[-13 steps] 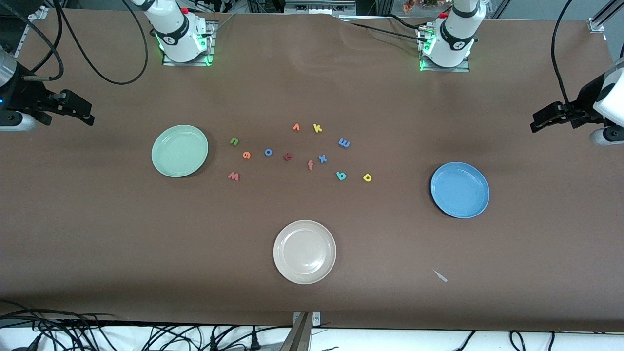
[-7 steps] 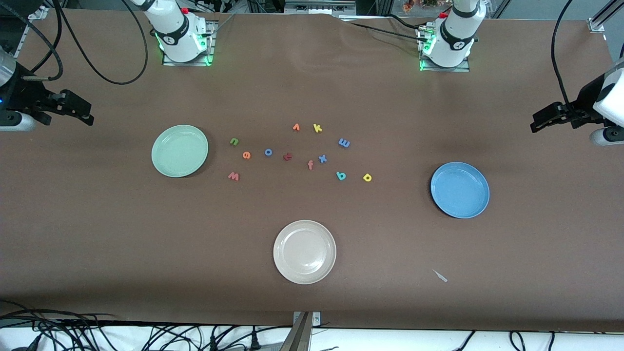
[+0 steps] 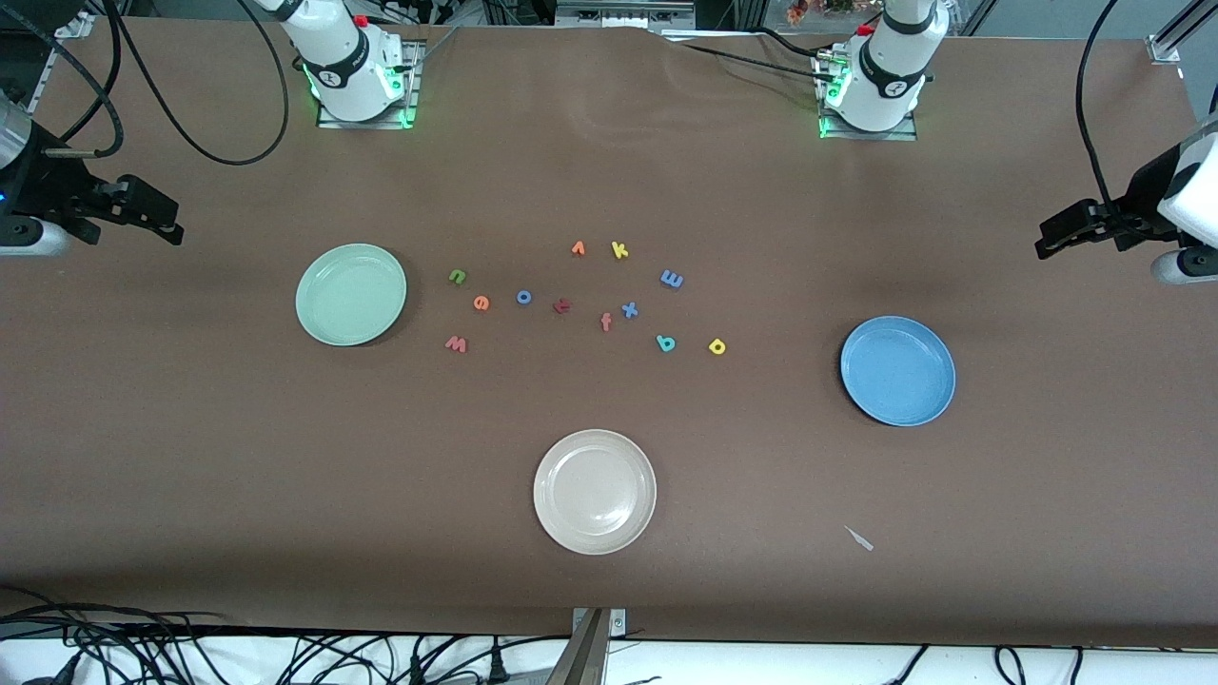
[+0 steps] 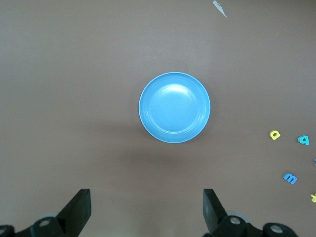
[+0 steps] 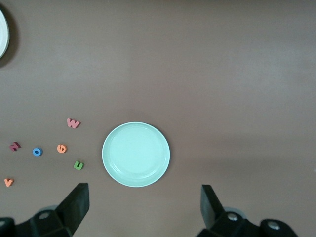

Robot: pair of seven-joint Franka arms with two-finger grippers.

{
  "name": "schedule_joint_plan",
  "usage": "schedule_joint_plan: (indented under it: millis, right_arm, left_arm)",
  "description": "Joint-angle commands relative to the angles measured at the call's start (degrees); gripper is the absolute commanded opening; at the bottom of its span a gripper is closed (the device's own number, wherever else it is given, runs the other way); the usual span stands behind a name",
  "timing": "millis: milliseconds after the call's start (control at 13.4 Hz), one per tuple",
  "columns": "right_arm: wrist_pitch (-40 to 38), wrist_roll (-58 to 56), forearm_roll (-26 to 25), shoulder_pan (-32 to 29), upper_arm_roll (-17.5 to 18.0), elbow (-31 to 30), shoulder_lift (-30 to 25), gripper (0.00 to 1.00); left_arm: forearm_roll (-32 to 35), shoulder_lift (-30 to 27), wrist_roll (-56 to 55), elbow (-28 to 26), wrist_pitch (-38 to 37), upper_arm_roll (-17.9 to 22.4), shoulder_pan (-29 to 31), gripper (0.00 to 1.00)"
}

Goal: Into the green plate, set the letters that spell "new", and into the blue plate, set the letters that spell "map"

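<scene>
On the worktop nothing has moved in the last second: both letter sets lie between the empty green plate (image 3: pixel 350 294) and blue plate (image 3: pixel 897 370), while my left end effector (image 4: pixel 146 210) and right end effector (image 5: pixel 144 206) wait spread apart, so sorting hasn't begun

White Franka arms (image 3: pixel 347 57), black joint bands, green-lit bases (red buttons), black jaws, black cables

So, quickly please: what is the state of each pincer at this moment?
Left pincer: open, holding nothing, up over the table near the blue plate.
Right pincer: open, holding nothing, near the green plate.
</scene>
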Motion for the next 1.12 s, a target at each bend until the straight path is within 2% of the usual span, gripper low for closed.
schedule_joint_plan:
  millis: [0, 1048]
  right_arm:
    - [-0.38, 0.52, 0.80, -0.70, 0.59, -0.14, -0.48, 1.00]
    - [-0.47, 0.52, 1.67, -0.70, 0.59, -0.14, -0.48, 1.00]
  left_arm:
    - [-1.37, -0.65, 1.20, -0.82, 0.71, -0.09, 0.15, 1.00]
    - [-1.37, -0.65, 1.20, -0.82, 0.71, -0.09, 0.15, 1.00]
